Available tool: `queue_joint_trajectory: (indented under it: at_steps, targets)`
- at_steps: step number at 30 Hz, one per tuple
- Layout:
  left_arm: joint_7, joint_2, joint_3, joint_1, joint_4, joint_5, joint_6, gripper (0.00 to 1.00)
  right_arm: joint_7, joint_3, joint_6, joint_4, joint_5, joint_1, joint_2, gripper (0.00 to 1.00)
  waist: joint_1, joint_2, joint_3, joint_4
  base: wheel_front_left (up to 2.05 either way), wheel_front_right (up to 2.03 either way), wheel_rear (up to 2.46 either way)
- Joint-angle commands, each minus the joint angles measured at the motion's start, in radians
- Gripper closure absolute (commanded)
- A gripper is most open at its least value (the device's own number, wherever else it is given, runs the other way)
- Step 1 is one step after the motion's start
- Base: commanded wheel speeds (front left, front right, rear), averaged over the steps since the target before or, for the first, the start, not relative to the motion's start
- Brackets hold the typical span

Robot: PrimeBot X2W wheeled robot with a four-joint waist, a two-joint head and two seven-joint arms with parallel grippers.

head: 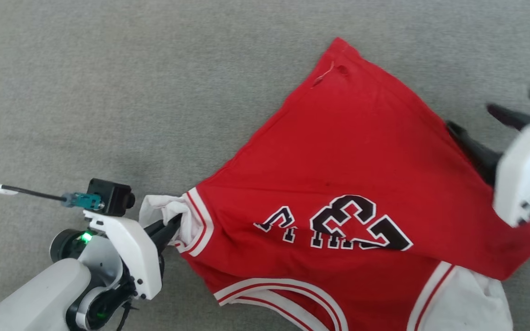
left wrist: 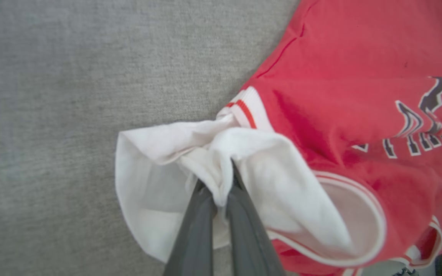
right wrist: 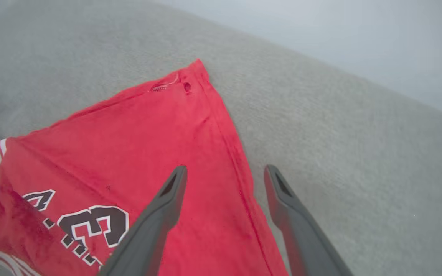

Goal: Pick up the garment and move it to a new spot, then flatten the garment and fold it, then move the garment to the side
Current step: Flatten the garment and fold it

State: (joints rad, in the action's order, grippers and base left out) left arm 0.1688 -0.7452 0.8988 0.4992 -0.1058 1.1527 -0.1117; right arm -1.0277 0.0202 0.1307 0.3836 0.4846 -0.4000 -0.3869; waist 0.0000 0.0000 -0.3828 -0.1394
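Grey, felt-like fabric surface point(head: 108, 92) spans the whole work area before you. On it lies the red jersey-style T-shirt with white short sleeves point(head: 348, 151), print side up, spread out but not flat. Its hem corner points away from you, and its striped collar and the second white sleeve are at the near edge of the head view. It sits right of centre, with the red body creased in long diagonal folds. Your left gripper point(head: 173, 227), on its white wrist housing at lower left, has its two dark fingers pressed together on a bunched fold of the white sleeve point(left wrist: 159, 180). In the left wrist view the cloth is pinched between the tips and puckers around them. Your right gripper point(right wrist: 225, 172) is at the shirt's right side with its fingers spread wide and nothing between them. In the right wrist view one finger sits over red fabric, the other over the grey surface, and the shirt's side seam runs up between them. They are not in contact with the cloth. The white-outlined black number print point(head: 357, 223) reads upside down from your head camera and is partly folded over. A small tear with loose stitching point(head: 322, 78) shows near the far hem corner.
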Motion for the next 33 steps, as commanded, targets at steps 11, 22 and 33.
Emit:
queue_joint_trajectory:
  at_steps: [11,22,33]
  targets:
    - [0.033,0.071,0.037,0.089,-0.060,-0.044,0.056,1.00,0.209,0.275,0.000,-0.479,-0.023,-0.384,-0.042,0.00,0.0000,0.0000,-0.043,-0.103,0.00,0.00,0.00]
    - [0.044,0.176,0.078,0.171,-0.156,-0.078,0.123,1.00,0.233,0.516,0.000,-0.946,0.019,-0.626,-0.055,0.00,0.0000,0.0000,-0.090,-0.210,0.00,0.00,0.00]
    - [0.041,0.201,0.080,0.208,-0.248,-0.071,0.163,1.00,0.120,0.717,0.002,-1.161,0.158,-0.627,-0.080,1.00,0.0000,0.0000,-0.091,-0.219,0.00,0.00,0.00]
